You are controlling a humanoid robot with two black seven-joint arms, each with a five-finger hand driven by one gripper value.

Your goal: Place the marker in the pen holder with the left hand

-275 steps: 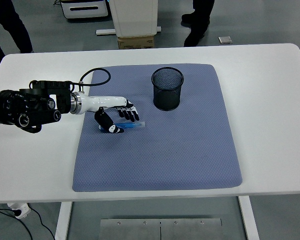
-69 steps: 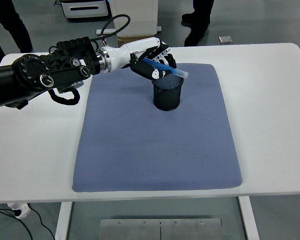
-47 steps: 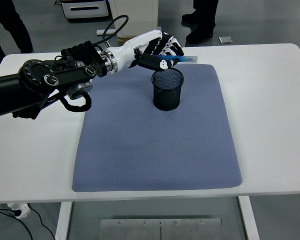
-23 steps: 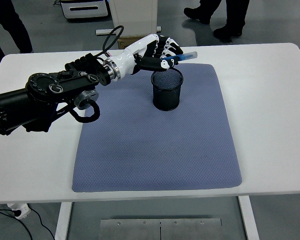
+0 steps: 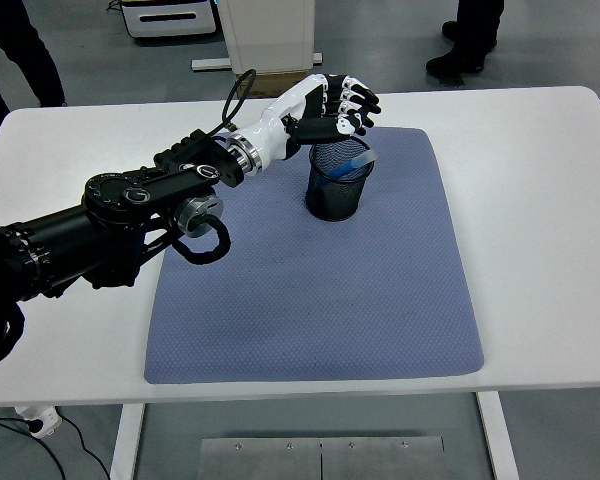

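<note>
Marker dropped in the pen holder, upper centre of frame
White table [image 5: 540, 190], blue mat [image 5: 320, 300], then the left hand [image 5: 335, 100] above the black mesh pen holder [image 5: 337, 192], fingers [image 5: 360, 100] spread, gripping nothing; blue marker [image 5: 352, 163] leans inside the holder
</note>
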